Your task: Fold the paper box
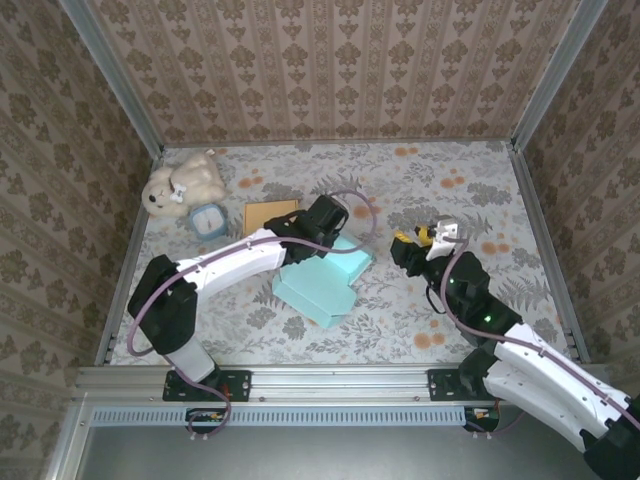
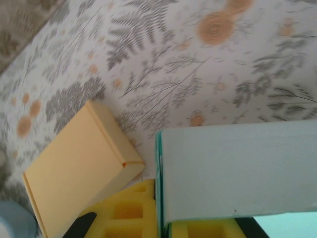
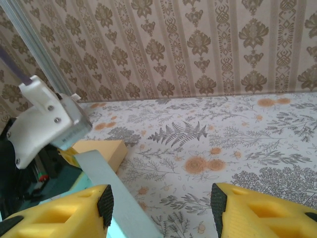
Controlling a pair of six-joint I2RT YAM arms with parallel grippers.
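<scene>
Paper box [image 1: 318,290] in left hand [image 1: 345,243]

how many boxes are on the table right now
2. The teal paper box lies in the middle; the tan box lies just behind it, to its left. None looks hidden.

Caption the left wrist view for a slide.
Left gripper pinches the teal paper box, a tan box beside it.

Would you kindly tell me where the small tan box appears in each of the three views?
Top external: tan box centre-left, just above the teal paper box.
Left wrist: lower left.
Right wrist: left of centre.
Shared landmark: the teal paper box beside it.
</scene>
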